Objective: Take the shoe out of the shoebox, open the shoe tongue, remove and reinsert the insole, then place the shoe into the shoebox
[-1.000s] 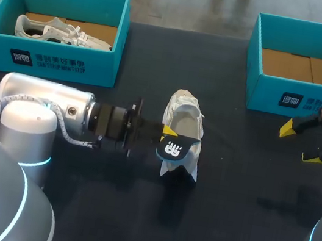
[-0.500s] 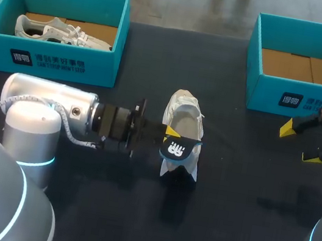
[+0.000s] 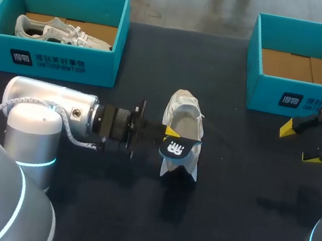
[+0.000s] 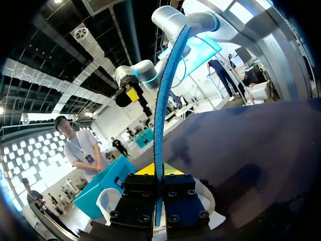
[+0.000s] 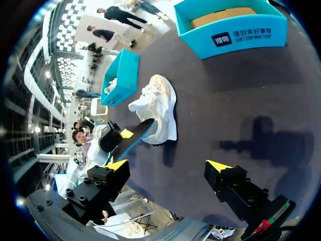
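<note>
Surface: a dark table (image 3: 230, 188) carries everything; the clock is read from the head view.
Count: two teal shoeboxes, one loose shoe, one insole, two grippers.
Left shoebox (image 3: 59, 63): at 10 o'clock, open-topped. It holds white footwear (image 3: 58, 32) lying on its side on a brown cardboard floor; I cannot tell whether that is one shoe or a pair.
Right shoebox (image 3: 271, 92): at 2 o'clock, open-topped, its brown cardboard floor showing.
Shoe (image 3: 184, 121): white, out of both boxes, standing on the table at the centre. Its toe points to 12 o'clock and its heel to 6.
Insole (image 3: 176, 149): dark with a blue edge, raised over the shoe's heel end, slanting towards 3 o'clock.
Left gripper (image 3: 169, 137): it comes in level from 9 o'clock, right beside the shoe's heel. Its jaws are pinched on the insole, and in the left wrist view the blue edge runs straight up from between the fingers.
Right gripper (image 3: 299, 144): at 3 o'clock, just below the right shoebox's front wall, well apart from the shoe. Its jaws are spread wide with nothing between them.
</note>
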{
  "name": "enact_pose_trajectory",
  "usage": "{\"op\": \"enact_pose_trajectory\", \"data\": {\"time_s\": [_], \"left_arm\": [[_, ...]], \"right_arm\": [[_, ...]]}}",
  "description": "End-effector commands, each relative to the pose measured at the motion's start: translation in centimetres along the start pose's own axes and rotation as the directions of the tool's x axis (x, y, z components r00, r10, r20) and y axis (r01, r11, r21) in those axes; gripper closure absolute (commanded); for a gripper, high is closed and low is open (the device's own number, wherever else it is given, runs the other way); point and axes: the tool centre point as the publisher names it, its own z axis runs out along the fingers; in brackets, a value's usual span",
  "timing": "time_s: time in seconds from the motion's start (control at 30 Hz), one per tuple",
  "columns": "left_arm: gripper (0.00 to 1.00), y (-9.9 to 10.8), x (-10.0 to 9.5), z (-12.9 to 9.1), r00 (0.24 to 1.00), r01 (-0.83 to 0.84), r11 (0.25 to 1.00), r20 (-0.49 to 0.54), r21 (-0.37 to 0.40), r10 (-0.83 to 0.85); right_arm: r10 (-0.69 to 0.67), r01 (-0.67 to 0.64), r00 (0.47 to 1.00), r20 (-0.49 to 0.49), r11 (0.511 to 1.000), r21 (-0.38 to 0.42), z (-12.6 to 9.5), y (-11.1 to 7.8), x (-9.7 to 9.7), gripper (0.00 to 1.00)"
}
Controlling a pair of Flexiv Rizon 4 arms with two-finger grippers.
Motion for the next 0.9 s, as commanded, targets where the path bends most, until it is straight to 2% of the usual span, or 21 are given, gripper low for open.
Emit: {"op": "enact_pose_trajectory", "data": {"time_s": [0.03,0.9], "left_arm": [[1.00,0.4,0.1,-0.1,1.000,0.001,1.000,0.005,0.005,-0.001],[1.00,1.6,0.5,-0.2,0.999,-0.015,1.000,0.029,0.010,0.014]], "right_arm": [[0.001,-0.001,1.000,0.003,1.000,-0.002,0.1,-0.1,0.0,0.00],[0.001,-0.001,1.000,0.003,1.000,-0.002,0.1,-0.1,0.0,0.00]]}}
